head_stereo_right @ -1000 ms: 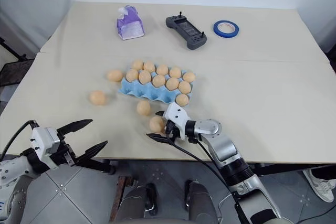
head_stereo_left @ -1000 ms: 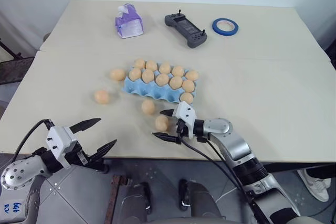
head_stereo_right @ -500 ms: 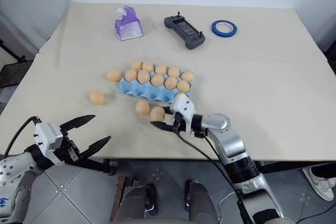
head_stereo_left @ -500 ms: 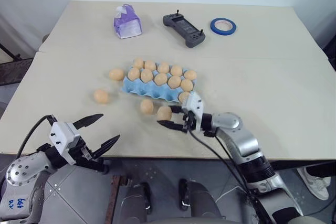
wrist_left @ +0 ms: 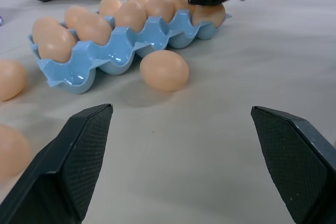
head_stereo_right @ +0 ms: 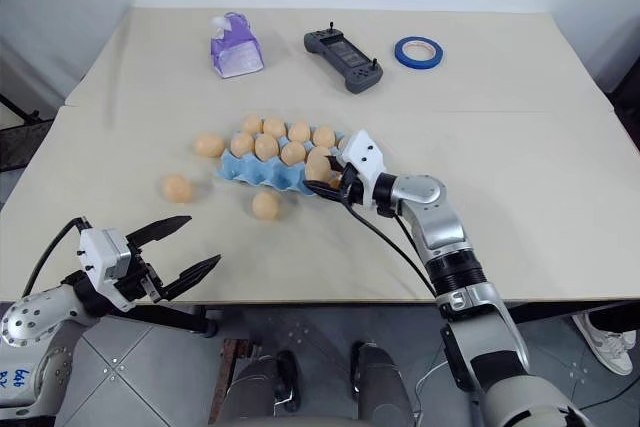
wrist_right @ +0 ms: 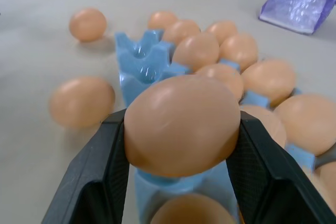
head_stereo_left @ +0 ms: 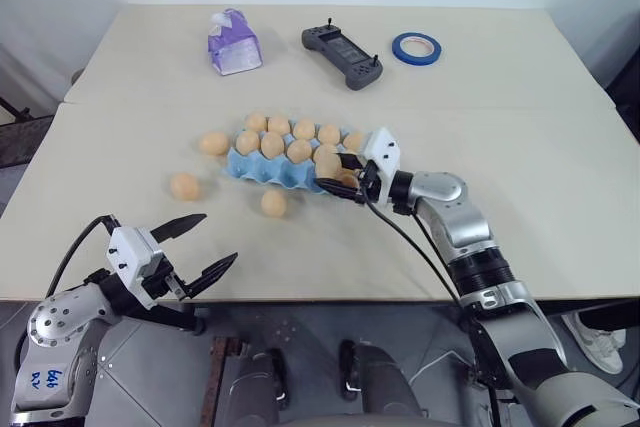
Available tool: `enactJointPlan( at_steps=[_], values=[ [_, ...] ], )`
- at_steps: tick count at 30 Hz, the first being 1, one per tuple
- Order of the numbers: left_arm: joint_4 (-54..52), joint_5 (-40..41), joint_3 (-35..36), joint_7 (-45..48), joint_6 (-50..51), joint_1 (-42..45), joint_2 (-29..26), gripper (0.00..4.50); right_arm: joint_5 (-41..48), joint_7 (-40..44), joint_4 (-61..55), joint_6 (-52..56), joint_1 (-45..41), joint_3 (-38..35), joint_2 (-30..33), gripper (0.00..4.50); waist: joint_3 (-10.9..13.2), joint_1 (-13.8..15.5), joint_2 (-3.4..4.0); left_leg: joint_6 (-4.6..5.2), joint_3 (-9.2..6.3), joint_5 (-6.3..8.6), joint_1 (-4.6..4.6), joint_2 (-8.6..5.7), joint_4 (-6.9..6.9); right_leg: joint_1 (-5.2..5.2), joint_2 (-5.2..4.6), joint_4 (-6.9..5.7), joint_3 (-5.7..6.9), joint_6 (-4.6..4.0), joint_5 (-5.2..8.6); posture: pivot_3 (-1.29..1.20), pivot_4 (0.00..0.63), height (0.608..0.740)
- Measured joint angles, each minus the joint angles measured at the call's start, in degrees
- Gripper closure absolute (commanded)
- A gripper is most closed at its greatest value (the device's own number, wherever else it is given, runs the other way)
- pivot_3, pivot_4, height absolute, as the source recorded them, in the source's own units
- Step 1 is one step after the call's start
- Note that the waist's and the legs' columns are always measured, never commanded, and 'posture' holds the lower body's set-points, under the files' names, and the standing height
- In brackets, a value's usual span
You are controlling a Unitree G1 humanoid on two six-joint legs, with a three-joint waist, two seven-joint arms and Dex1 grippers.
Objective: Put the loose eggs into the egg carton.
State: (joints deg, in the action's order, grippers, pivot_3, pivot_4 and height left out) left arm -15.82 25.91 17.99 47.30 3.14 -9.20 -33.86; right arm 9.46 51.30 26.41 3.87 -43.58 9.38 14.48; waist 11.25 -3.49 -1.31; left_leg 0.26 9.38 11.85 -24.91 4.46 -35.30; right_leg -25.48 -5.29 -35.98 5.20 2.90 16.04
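At the near left corner of the worktop (head_stereo_left: 560, 147) the left pincer (head_stereo_left: 205, 250) hangs just past the front edge with its fingers spread wide and nothing between them; it has hardly shifted over the last second.

Moving right, three loose eggs lie on the bare surface: one (head_stereo_left: 184, 186) out toward the left edge, one (head_stereo_left: 213, 143) touching or nearly touching the far left corner of the egg carton (head_stereo_left: 265, 169), and one (head_stereo_left: 273, 203) just in front of the carton's near side. The carton sits in the middle of the worktop, its back cups filled and several near cups on the left empty.

The change is on the right. A second ago the right pincer (head_stereo_left: 345, 179) was spread around an egg near the front edge; it has since clamped on that carried egg (wrist_right: 182, 124) and lifted it up and away to the carton's near right corner, where it now hangs over the front row. Which cup it is aimed at is hard to judge, since the egg hides what lies under it; the nearest one seems already occupied.

So the pick is done and the placing step is in hand, with three eggs to follow.
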Motion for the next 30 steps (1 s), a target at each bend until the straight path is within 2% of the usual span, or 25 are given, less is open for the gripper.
enactJointPlan(
  at_steps=[4,8,11,15,18,24,27,30],
  values=[
    [-0.9,0.0,0.0,-0.4,0.4,-0.9,0.0,0.0,-0.5,-0.8,0.9,-0.2,-0.5,0.0,-1.2,0.04,0.0,0.1,0.0,-0.01,-0.02,-0.03,0.02,0.0,-0.02,0.01,-0.03,-0.03,0.0,0.01,-0.01,0.0,0.15,0.74],
    [-1.4,0.0,0.0,-0.5,0.8,-1.5,0.0,0.0,0.0,-0.2,-3.4,0.8,0.8,-0.2,-0.3,0.04,0.0,0.1,0.0,-0.01,-0.02,-0.02,0.0,-0.01,-0.01,0.0,-0.06,0.0,-0.01,0.02,-0.02,0.0,0.15,0.74],
    [-1.4,0.3,0.2,-1.1,1.7,-1.5,0.0,0.0,2.1,1.8,-8.9,1.9,3.6,-1.8,3.4,0.04,0.0,0.5,-0.01,0.01,-0.06,-0.01,-0.05,-0.04,-0.01,0.01,-0.1,0.03,0.01,0.02,-0.02,0.0,0.15,0.74],
    [-1.0,2.9,0.7,-1.1,6.4,0.7,-1.3,0.0,12.3,11.1,-19.6,1.1,15.5,-9.3,10.8,0.04,0.0,1.8,-0.05,0.05,-0.14,0.03,-0.08,-0.06,-0.01,0.06,-0.09,0.13,0.13,0.02,-0.02,0.0,0.15,0.74],
    [2.4,2.7,1.5,-1.6,6.3,3.2,-1.4,0.0,15.1,15.1,-20.6,-1.4,23.8,-15.3,16.3,0.04,0.0,2.1,-0.05,0.06,-0.13,0.02,-0.05,-0.16,-0.04,0.08,-0.11,0.16,0.11,0.06,-0.04,0.0,0.15,0.74],
    [7.5,0.7,1.1,-2.2,5.3,6.4,-1.0,0.0,18.8,16.0,-24.5,-3.5,32.7,-19.3,16.8,0.04,0.0,1.0,-0.06,0.01,-0.06,0.02,0.52,0.09,-0.14,0.5,0.21,0.24,-0.1,-0.06,-0.11,0.0,0.15,0.74],
    [8.7,-0.7,-0.1,-2.8,5.5,6.9,-0.9,0.0,18.5,17.9,-24.7,-8.0,37.1,-19.0,16.7,0.04,0.0,1.2,-0.04,-0.08,-0.18,0.08,0.65,0.44,-0.1,0.96,0.65,1.01,-0.05,-0.24,-0.2,0.0,0.15,0.74],
    [9.7,-1.2,-1.7,-4.1,7.0,8.6,-0.2,0.0,17.7,18.4,-24.9,-9.6,37.8,-18.1,16.6,0.04,0.0,1.3,-0.04,-0.07,-0.15,0.07,0.52,0.49,0.13,1.0,0.88,1.78,-0.25,-0.64,-0.49,0.0,0.15,0.74]
  ],
)
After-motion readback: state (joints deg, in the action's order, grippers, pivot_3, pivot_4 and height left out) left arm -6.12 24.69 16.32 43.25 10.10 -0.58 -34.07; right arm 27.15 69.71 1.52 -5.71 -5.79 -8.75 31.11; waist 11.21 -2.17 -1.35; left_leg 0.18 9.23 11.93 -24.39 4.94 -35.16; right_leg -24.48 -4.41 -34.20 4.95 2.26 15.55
